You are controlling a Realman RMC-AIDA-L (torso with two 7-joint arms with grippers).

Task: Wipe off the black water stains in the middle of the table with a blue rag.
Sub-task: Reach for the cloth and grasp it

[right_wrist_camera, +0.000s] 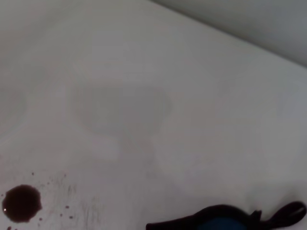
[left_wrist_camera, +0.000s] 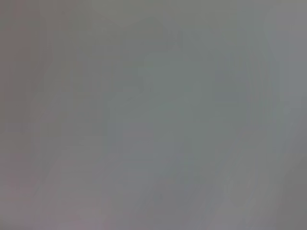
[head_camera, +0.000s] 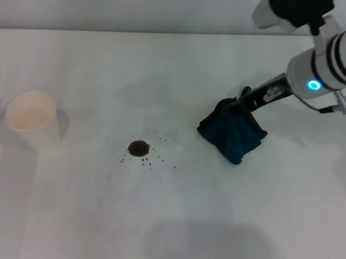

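On the white counter (head_camera: 171, 225), the right gripper (head_camera: 242, 105) is open above the bunched blue rag (head_camera: 232, 133). The black water stains (head_camera: 138, 148) sit well apart, uncovered. A paper cup (head_camera: 31, 117) stands far left. The left gripper is unseen.

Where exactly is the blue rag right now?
In the head view the blue rag lies bunched on the counter under the right gripper, right of the black water stains.
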